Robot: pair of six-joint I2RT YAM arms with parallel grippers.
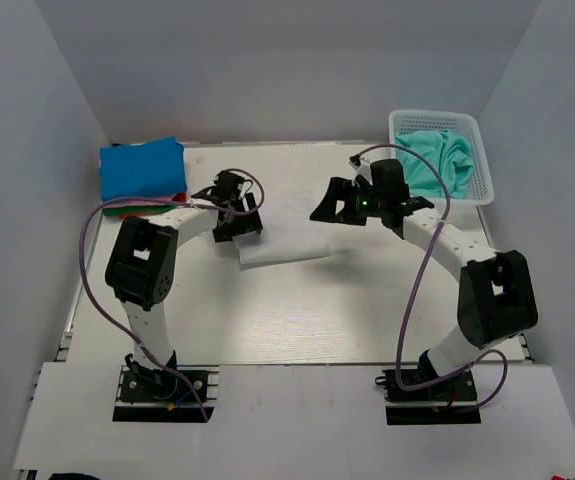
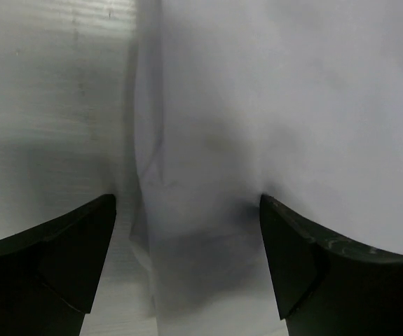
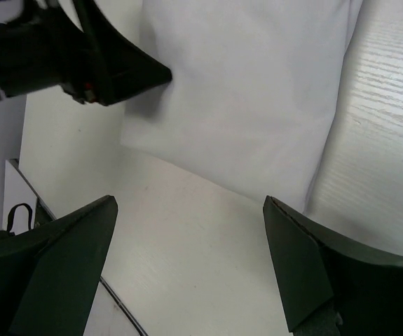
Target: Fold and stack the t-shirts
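On the pale wooden counter, at its middle, lies the folded white cloth t-shirt, long axis roughly left-right, collar end untellable. Folding looks done; next it needs carrying to the blue-topped folded stack at the counter's far-left corner. Both jaws, also mid-counter, gape wide, empty.

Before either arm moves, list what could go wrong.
1. The left claw, open over the white shirt edge, may pinch only the top layer and undo the fold.
2. The right claw, also open, hangs close to the left one; they could collide over the shirt.
3. The stack sits by the table's far left edge; sliding the shirt there might shove it off.
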